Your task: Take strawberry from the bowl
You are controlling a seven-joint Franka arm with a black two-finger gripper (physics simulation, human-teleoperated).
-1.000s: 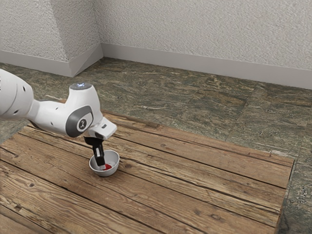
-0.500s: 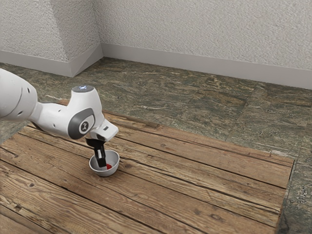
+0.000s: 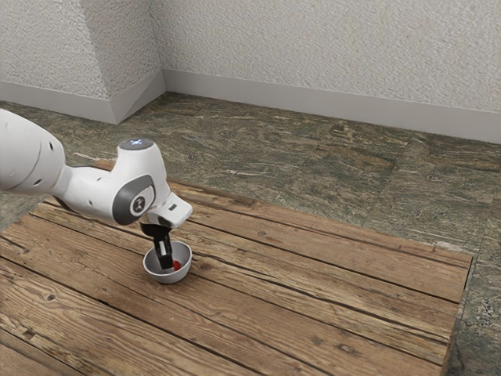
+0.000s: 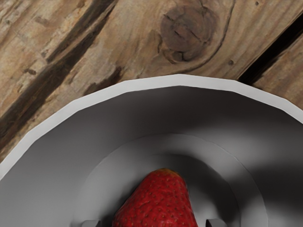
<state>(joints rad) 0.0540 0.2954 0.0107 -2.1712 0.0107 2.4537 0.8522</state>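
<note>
Gripper (image 3: 166,267), fingers apart, reaches into the bowl (image 4: 180,81) so that the strawberry (image 4: 158,203) lies between them, apparently, as far as this angle tells, for a two-sided pinch.

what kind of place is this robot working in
Probably a plain indoor room, rendered in simulation: textured pale walls, a baseboard and a stone-patterned floor around a wooden table.

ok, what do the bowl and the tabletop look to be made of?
Bowl: pale and grey, smooth, low sheen, no grain or weave; could be glazed ceramic, plastic or coated metal, the look doesn't settle it.
Tabletop: wood planks, apparently rough and weathered, matte; knots, running grain and dark gaps between boards show it.
</note>
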